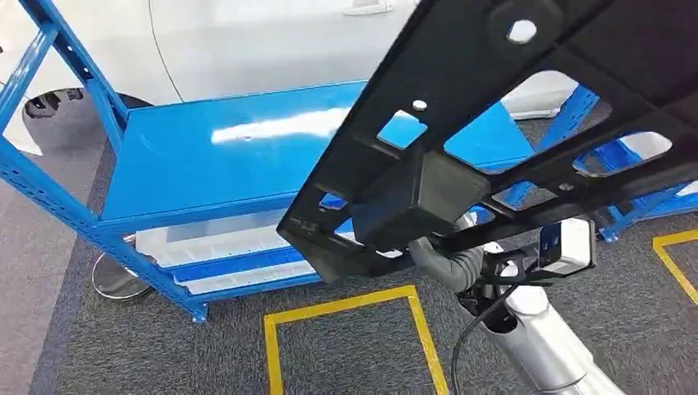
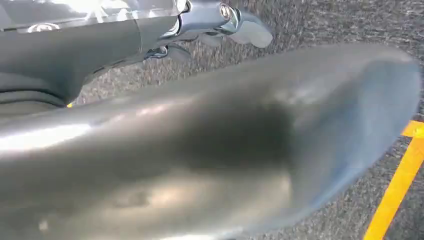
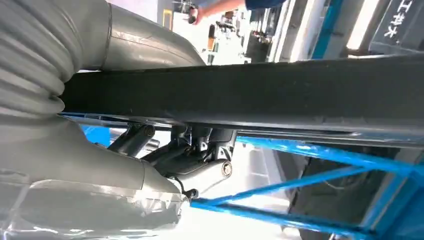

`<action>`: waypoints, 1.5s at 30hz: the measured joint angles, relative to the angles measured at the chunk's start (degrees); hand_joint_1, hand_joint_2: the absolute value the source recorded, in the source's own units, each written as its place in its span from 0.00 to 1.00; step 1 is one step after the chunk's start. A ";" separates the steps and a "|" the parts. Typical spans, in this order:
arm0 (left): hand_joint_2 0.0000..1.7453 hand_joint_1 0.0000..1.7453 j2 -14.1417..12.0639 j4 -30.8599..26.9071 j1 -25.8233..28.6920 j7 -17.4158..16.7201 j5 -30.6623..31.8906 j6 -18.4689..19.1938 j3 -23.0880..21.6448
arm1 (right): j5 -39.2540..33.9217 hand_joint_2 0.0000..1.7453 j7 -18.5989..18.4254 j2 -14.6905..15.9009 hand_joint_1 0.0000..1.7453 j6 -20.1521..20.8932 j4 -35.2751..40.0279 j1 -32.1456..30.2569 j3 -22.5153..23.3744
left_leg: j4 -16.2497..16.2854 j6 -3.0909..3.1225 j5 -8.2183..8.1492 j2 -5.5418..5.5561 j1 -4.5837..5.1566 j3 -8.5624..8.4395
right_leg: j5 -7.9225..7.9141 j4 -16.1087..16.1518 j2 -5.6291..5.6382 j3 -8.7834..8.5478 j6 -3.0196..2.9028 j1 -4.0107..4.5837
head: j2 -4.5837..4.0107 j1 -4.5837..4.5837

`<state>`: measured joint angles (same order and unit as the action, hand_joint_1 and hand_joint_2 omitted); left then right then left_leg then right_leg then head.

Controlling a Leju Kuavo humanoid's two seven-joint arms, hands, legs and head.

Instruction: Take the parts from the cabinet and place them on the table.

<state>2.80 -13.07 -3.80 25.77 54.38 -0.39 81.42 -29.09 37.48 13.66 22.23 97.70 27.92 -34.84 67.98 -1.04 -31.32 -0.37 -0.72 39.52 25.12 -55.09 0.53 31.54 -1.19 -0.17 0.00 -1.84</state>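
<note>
In the head view, a large black plastic part [image 1: 527, 123], flat with cut-out openings and a boxy block under it, is held up by the right robot hand [image 1: 449, 255] above the glossy blue metal desk [image 1: 222, 156]; its far end is cut off by the picture edge. In the left wrist view, the left robot hand [image 2: 220, 25] is blurred over rough grey carpet [image 2: 320, 25], so I cannot tell its state. In the right wrist view, the thumb and fingers [image 3: 200, 160] clamp the part's matte edge.

Right hand [image 3: 165, 150] clamped on a black part [image 1: 494, 123] (thumb above, fingers beneath).
</note>
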 joint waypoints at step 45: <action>0.00 0.00 -0.94 -0.02 -0.86 0.35 -2.88 1.40 1.84 | 37.09 1.00 -6.71 -9.22 1.00 -20.50 -9.60 -5.69 6.71 | -10.32 2.28 4.84 0.53 -0.41 -7.69 | 3.29 -10.57 1.12 7.52 3.07 0.08 | -0.02 -1.09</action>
<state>1.86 -13.09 -4.66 26.12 51.50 1.01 83.25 8.00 30.77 4.44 1.73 88.11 22.23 -28.13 57.66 1.24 -26.48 0.16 -1.14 31.83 28.41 -65.66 1.65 39.06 1.88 -0.10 -0.02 -2.93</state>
